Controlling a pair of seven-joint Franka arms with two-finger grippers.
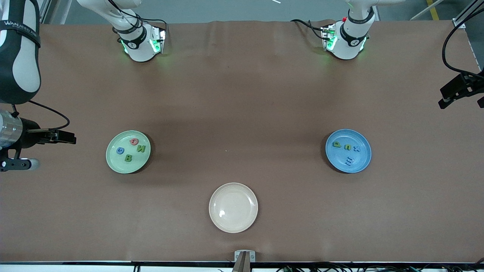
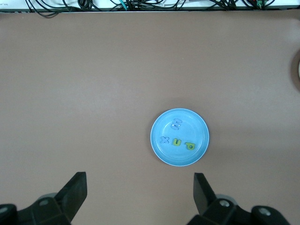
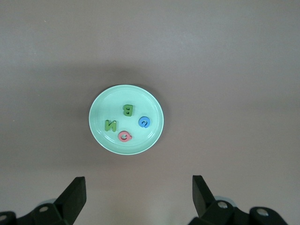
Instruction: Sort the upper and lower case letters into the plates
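**Sorted letters in two plates, both arms drawn back**

The brown surface (image 1: 242, 94) carries three plates. The pale green plate (image 1: 128, 152) lies toward the right arm's end and holds four capitals: a red letter (image 1: 133, 141), a green N (image 1: 141, 148), a blue letter (image 1: 120, 150) and a green B (image 1: 128, 158). The blue plate (image 1: 348, 151) lies toward the left arm's end and holds four small letters: a green p (image 1: 336, 144), a green u (image 1: 346, 147), a blue x (image 1: 356, 149) and a blue m (image 1: 349, 161). A cream plate (image 1: 233, 207), nearer the front camera than the other two and between them, has nothing in it.

Both arms wait high above the surface. The right hand (image 3: 138, 199) points straight down, its two dark fingers (image 3: 75, 194) spread wide and holding nothing; in the right wrist view the green plate lies well below it. The left hand (image 2: 139, 197) is posed alike, fingers (image 2: 75, 192) wide apart and gripping nothing, with the blue plate well below in the left wrist view. Neither hand touches a plate or letter.
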